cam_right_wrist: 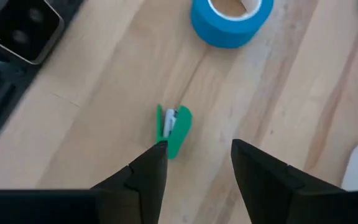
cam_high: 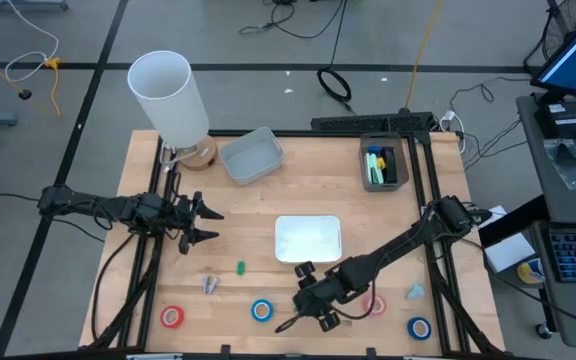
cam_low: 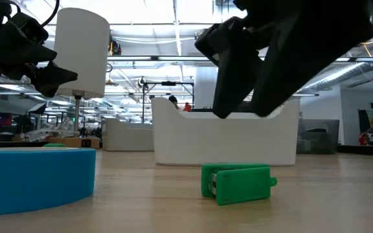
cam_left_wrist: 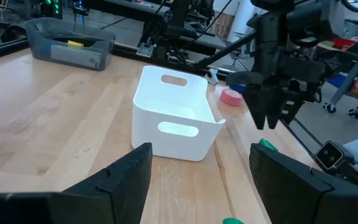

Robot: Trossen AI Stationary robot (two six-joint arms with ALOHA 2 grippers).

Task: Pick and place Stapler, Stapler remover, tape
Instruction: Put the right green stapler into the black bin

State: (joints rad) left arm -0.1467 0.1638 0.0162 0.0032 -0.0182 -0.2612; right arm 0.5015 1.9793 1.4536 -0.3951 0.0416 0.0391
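Front edge of wooden table [cam_high: 118,200]: four small ring-shaped tape rolls in a row, red [cam_high: 172,316], blue [cam_high: 261,310], red [cam_high: 374,304] partly under the right arm, blue [cam_high: 419,327].

Right gripper [cam_right_wrist: 194,149] hangs above the boards near the left-hand blue roll. Its fingers stand apart with nothing between them, not touching anything.

Just ahead of it: small green plastic stapler [cam_right_wrist: 174,129], lying on its side on bare wood, clear of the rolls. A small grey object [cam_high: 209,284] sits close by, too small to make out.

Mid-table: white rectangular plastic bin [cam_high: 308,240]. Left gripper [cam_high: 216,225] waits to the bin's left, spread wide, empty.

Far edge: pale grey tub [cam_high: 251,155], dark grey tray [cam_high: 384,163], tall white cylinder [cam_high: 168,95].
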